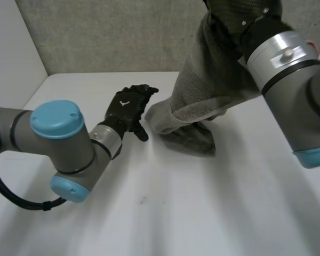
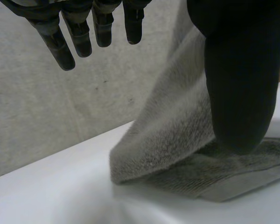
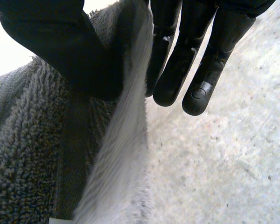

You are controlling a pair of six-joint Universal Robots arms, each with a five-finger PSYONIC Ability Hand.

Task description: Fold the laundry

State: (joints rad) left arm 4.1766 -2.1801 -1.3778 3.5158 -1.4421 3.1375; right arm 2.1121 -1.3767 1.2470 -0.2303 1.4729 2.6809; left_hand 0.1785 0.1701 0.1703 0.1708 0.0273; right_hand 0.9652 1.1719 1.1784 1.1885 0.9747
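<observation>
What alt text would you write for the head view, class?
The right hand holds a grey towel up by one end, its lower end bunched on the white table. The open left hand is beside that lower end.

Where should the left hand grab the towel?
Probably the low corner of the towel, resting on the table nearest the left hand. Come from that hand's side: the corner sticks out toward it, and the right hand holds the top.

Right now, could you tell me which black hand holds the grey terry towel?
The right hand pinches the towel; the left hand is open beside it.
</observation>
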